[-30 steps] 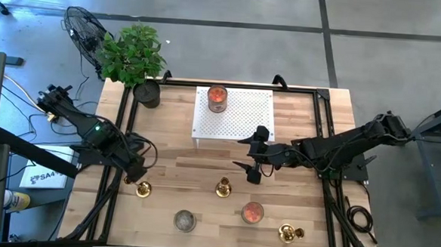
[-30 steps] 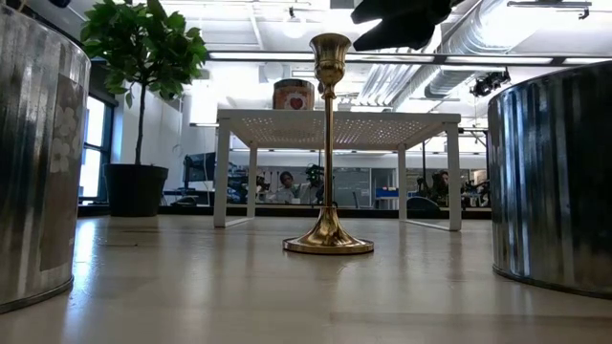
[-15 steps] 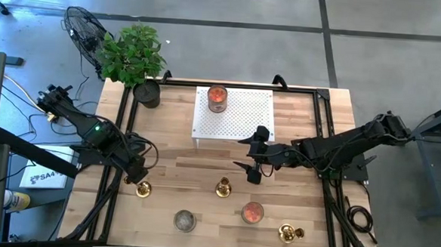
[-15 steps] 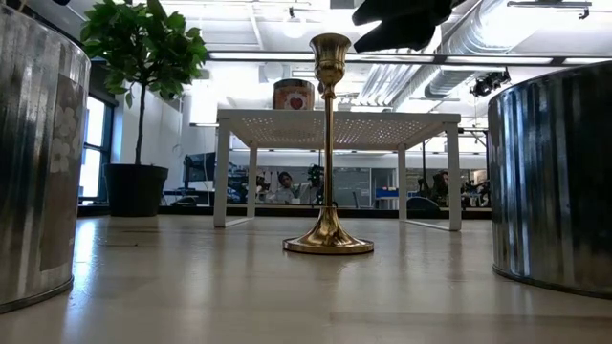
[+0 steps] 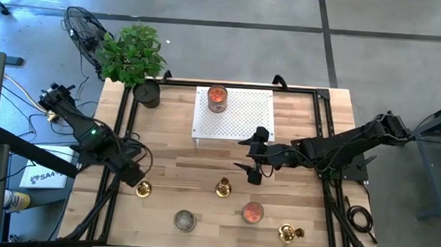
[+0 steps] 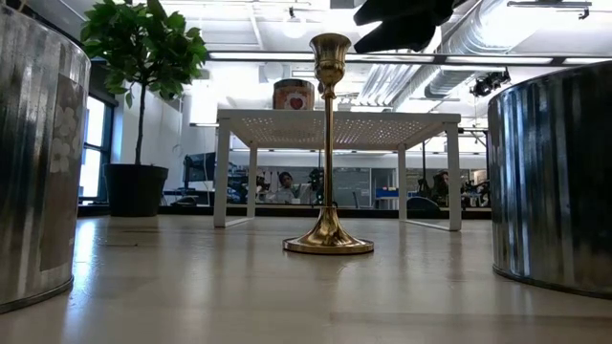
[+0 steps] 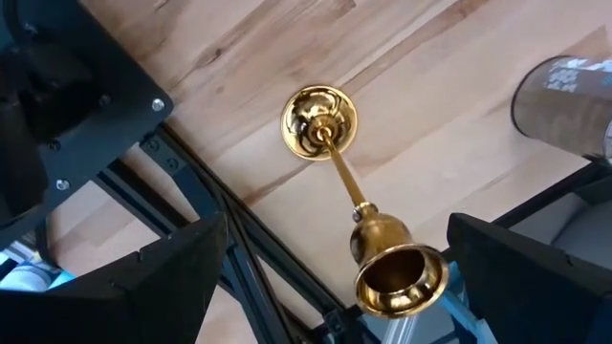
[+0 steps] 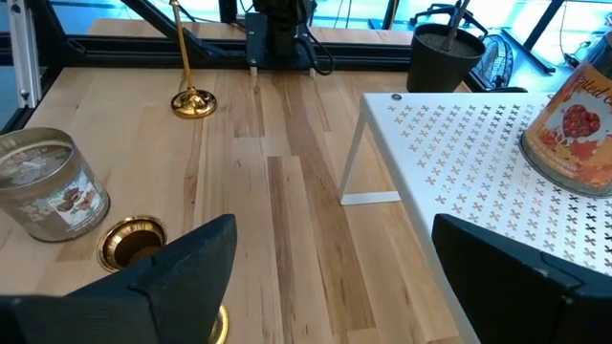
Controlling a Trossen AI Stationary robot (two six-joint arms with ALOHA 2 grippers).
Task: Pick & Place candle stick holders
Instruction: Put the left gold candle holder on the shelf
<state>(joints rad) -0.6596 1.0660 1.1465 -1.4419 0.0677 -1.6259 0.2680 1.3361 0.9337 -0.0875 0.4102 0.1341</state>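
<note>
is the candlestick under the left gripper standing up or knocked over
Standing upright. The left wrist view looks down the candlestick: cup nearest, stem running down to its round base flat on the table, between the open left gripper fingers.

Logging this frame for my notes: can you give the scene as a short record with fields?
left gripper: open, above the left candlestick
right gripper: open, in the air beside the white stand
middle candlestick: upright on the table
right candlestick: near the front right corner
candle jar: on the stand
</note>
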